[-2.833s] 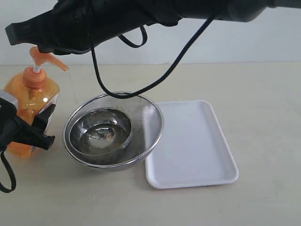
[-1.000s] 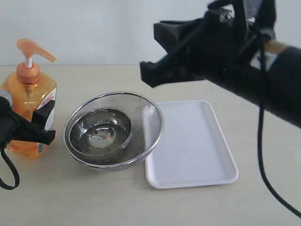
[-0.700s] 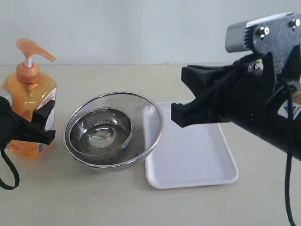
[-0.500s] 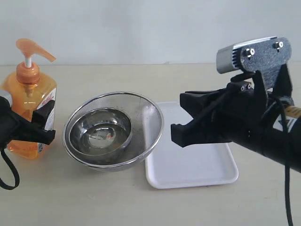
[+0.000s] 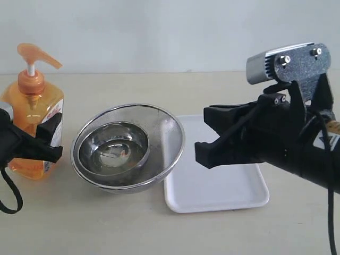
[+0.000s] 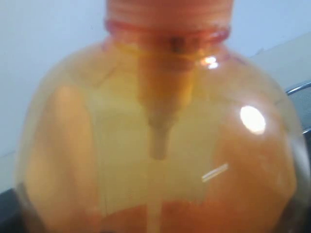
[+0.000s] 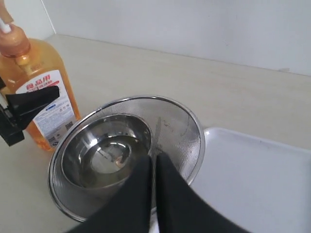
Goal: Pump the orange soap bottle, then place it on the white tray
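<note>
so the orange soap bottle (image 5: 31,109) stands upright at the far left, pump head raised on its white stem, mostly full I think. The white tray (image 5: 212,186) lies flat, well apart to its right.

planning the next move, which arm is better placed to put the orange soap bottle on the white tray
Left. The left gripper clasps the orange soap bottle by its body. The right gripper is shut and hangs near the white tray, apart from the bottle.

Exterior view: raised, looking down at the table (image 5: 133,228), mid-range; soap bottle (image 5: 32,109) at 9 o'clock.
Left wrist view: hard against that bottle, filling the frame.
Right wrist view: raised, tilted down; shares bottle, bowls (image 5: 170,138) and tray (image 5: 212,186) with exterior.
</note>
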`<action>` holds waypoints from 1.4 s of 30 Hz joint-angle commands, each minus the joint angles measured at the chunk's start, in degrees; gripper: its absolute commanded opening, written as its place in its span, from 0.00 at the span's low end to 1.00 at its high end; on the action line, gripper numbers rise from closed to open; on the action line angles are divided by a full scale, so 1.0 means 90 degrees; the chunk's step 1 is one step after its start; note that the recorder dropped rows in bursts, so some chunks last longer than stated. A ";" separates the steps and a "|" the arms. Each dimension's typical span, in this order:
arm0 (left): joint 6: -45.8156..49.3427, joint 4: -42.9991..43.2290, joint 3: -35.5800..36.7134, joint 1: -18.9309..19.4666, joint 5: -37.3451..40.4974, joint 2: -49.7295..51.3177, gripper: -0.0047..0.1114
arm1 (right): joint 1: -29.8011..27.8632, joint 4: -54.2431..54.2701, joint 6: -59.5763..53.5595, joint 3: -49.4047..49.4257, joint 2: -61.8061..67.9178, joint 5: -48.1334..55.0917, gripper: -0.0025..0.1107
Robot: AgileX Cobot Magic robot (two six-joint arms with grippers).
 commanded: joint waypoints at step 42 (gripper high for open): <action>-0.1515 -0.0795 -0.0008 -0.0053 0.0092 0.0000 0.08 | -0.4261 0.0003 0.0010 -0.0007 -0.7162 -0.0358 0.02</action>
